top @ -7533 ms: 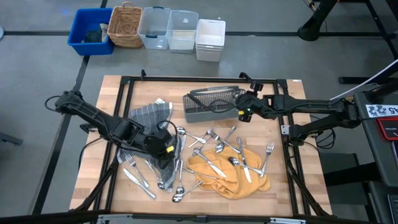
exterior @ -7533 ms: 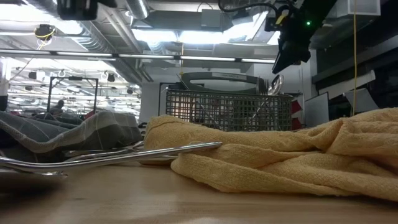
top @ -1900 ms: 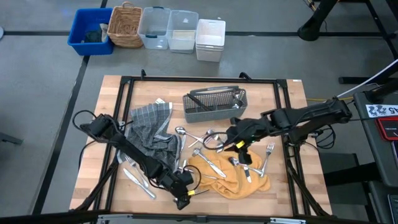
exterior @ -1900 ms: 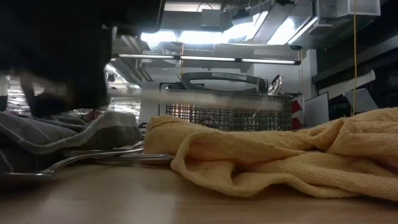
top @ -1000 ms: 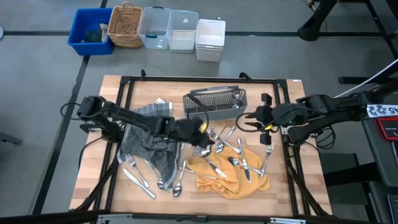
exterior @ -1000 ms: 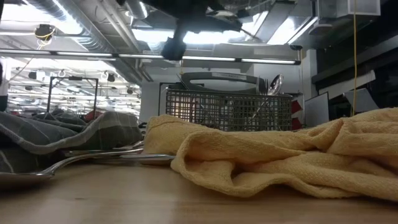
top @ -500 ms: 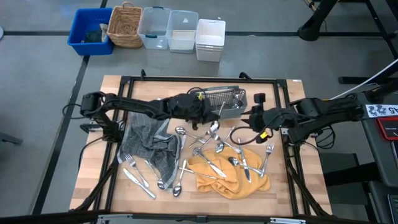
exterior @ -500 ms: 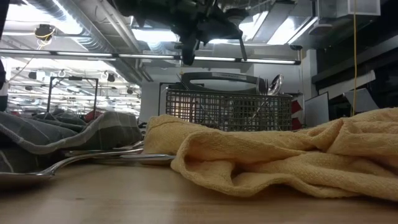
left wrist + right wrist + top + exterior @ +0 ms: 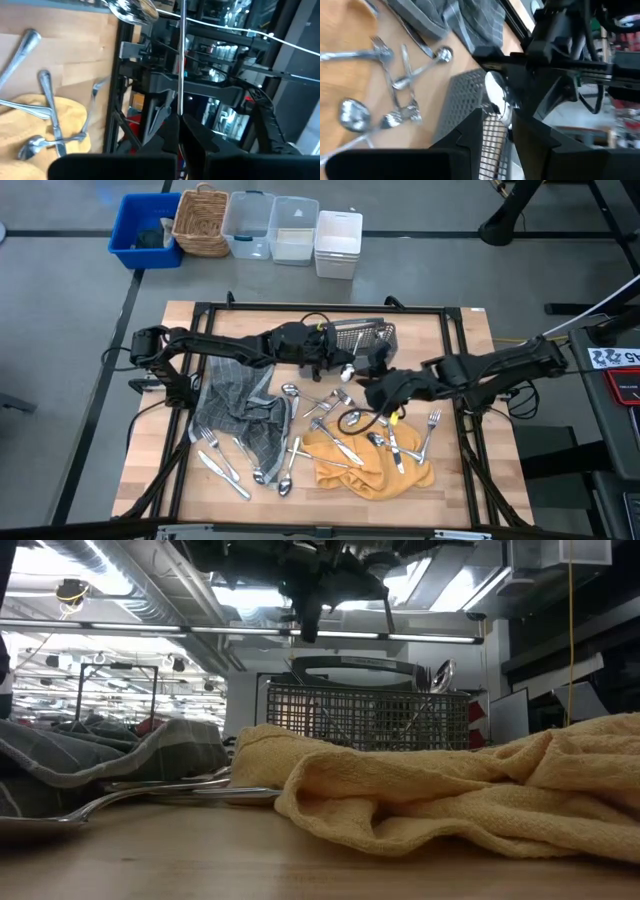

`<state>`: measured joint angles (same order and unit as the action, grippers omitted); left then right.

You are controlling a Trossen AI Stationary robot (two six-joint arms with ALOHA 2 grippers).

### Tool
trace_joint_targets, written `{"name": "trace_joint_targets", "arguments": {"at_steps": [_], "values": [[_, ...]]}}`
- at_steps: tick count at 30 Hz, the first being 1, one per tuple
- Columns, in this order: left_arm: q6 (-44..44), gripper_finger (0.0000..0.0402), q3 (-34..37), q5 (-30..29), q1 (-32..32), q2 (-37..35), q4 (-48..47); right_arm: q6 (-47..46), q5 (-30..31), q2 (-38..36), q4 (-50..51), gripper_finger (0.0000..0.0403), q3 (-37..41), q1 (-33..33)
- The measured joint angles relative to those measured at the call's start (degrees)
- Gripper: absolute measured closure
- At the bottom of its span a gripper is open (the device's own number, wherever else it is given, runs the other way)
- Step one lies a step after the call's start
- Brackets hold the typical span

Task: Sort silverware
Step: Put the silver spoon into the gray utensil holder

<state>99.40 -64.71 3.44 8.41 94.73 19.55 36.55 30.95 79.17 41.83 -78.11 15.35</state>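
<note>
Silverware (image 9: 345, 425) lies scattered mid-worktop for you: forks, spoons and knives, some on the bare wood, some on the yellow cloth (image 9: 365, 463) toward the near edge, a few beside the grey striped cloth (image 9: 240, 405) on the left side. A few pieces already stand in the grey mesh caddy (image 9: 365, 338) near the far edge; you see a spoon bowl poking above its rim in the low view.

Your left gripper (image 9: 322, 363) hangs over the left end of the caddy, fingers pinched shut on a thin metal handle (image 9: 180, 55); the wrist view shows that handle running straight out from between the fingers. Which kind of piece it is, you cannot tell.

Your right gripper (image 9: 378, 392) sits just near-side of the caddy, above the loose pile, fingers spread, nothing between them. A spoon (image 9: 496, 95) shows close ahead of its fingers (image 9: 470, 131) in the wrist view, next to the caddy mesh.

The two grippers are close, roughly side by side along the caddy's front.
</note>
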Motion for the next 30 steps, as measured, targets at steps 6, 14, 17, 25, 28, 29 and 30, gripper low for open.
{"name": "trace_joint_targets", "arguments": {"at_steps": [6, 14, 17, 25, 28, 29, 30], "values": [[1.0, 0.0400, 0.0, 0.2, 0.0, 0.0, 0.7, 3.0, 5.4, 2.9, -2.2, 0.0297, 0.0, 0.0], [2.3, 0.0400, 0.0, 1.0, -0.2, 0.0, 1.5, 3.0, 6.4, 3.5, -6.1, 0.0298, 0.0, 0.0], [2.4, 0.0400, 0.0, 1.4, -0.2, 0.0, 1.4, 3.0, 6.6, 3.5, -7.1, 0.0304, 0.0, 0.0], [0.4, 0.0400, 0.0, 1.8, -0.3, 0.1, 0.5, 3.0, 7.6, 3.5, -8.3, 0.0387, 0.0, 0.0], [-4.5, 0.0401, 0.0, 1.7, -0.3, 0.1, 1.1, 2.2, 7.3, 3.5, -7.5, 0.0395, 0.0, 0.0], [-7.0, 0.0401, 0.0, 1.6, -0.3, 0.0, 1.3, 1.2, 6.9, 3.5, -7.4, 0.0393, 0.0, 0.0], [-9.6, 0.0401, 0.0, 1.5, -0.3, 0.0, 1.3, 0.5, 7.0, 3.5, -7.4, 0.0393, 0.0, 0.0]]}}
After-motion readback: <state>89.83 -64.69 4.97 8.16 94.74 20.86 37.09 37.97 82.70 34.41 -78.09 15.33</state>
